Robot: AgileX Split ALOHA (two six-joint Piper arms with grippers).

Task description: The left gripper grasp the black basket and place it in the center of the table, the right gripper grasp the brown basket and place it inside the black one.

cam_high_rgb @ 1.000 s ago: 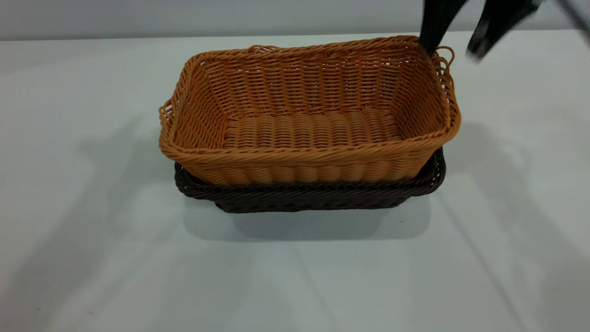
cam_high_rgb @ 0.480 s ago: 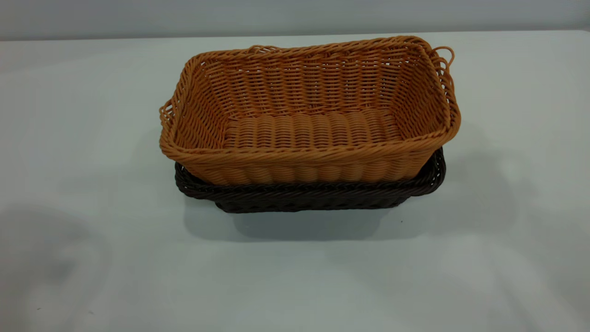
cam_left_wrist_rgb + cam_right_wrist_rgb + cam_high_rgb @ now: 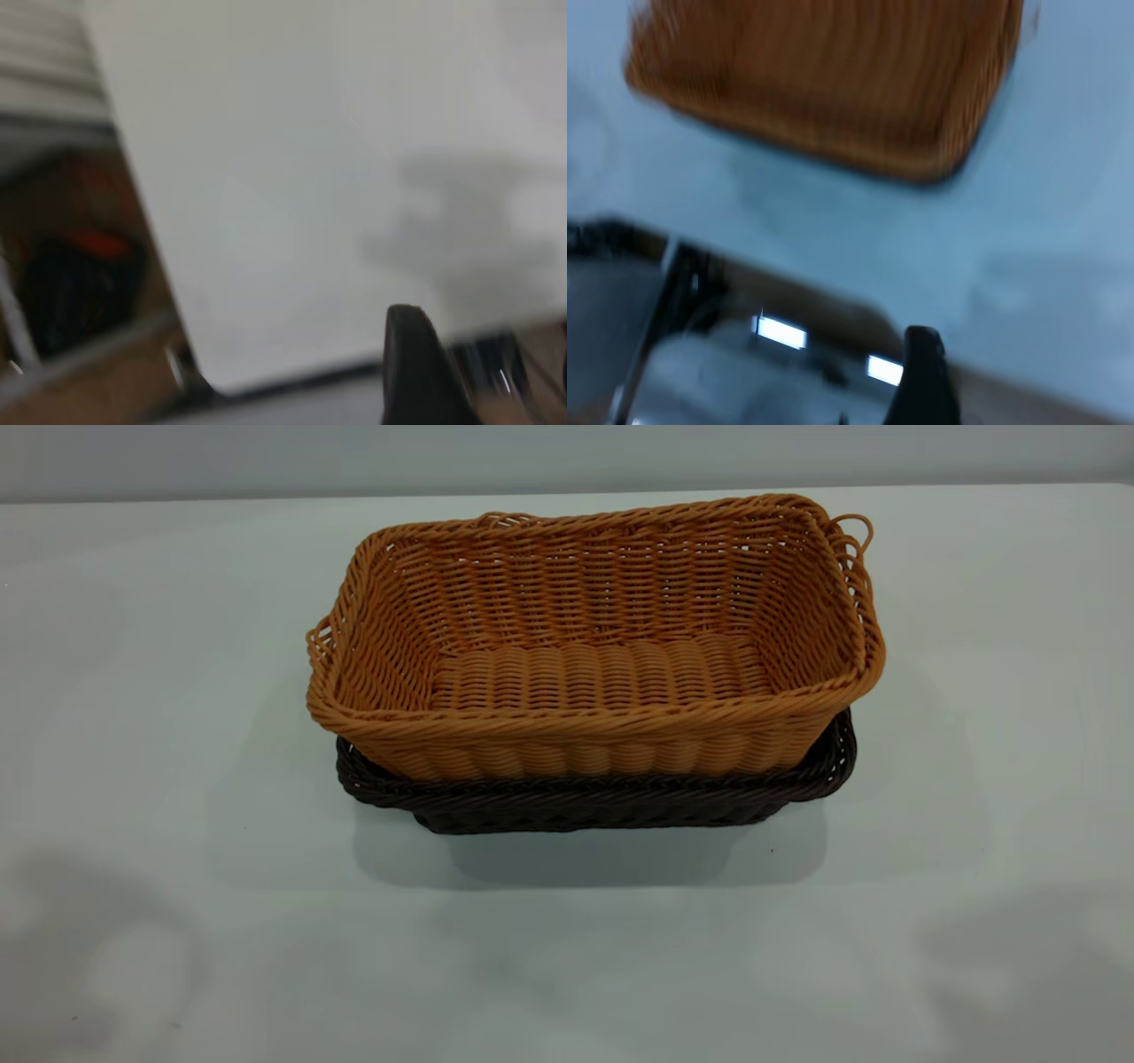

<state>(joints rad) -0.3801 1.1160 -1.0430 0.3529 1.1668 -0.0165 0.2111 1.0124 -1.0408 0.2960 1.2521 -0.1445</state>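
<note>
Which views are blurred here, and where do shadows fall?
Exterior view: sharp; the brown basket sits nested in the black basket, casting a soft shadow forward on the table, with fainter blotchy shadows near the front corners. Left wrist view: heavily blurred, one dark tool finger over the table edge. Right wrist view: motion-smeared, basket weave streaked.

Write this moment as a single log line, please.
brown basket: nested in black basket | table: mid | grippers: withdrawn
</note>
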